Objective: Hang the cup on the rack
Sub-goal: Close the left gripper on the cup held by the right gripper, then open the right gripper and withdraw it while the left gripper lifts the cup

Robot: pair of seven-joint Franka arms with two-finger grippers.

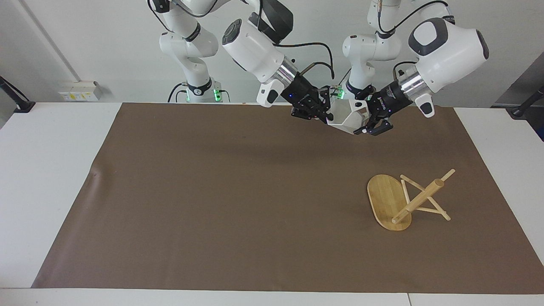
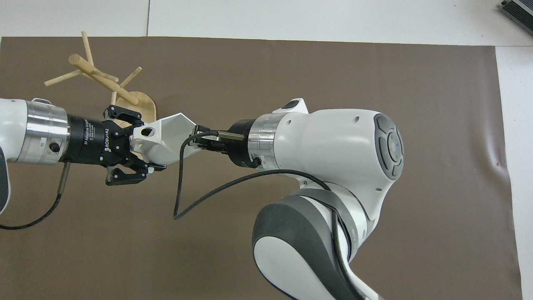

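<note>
Both hands are meeting in the air over the brown mat (image 1: 221,199) near the robots: the left hand (image 1: 366,123) is pinching the handle of the cup (image 1: 347,120), while the right hand (image 1: 324,115) is at the cup's rim, whether gripping I cannot tell. White, faceted, nothing visibly inside, the cup is hanging tilted between them. Farther out, toward the left arm's end of the tabletop (image 1: 42,170), the rack (image 1: 403,199) is standing on its oval base, pegs bare.

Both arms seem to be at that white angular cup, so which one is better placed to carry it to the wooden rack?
Probably the left. The left gripper is clamped on the white faceted cup's handle end, and the bamboo rack lies at the left arm's end of the table. The right gripper is at the cup's other end.
</note>
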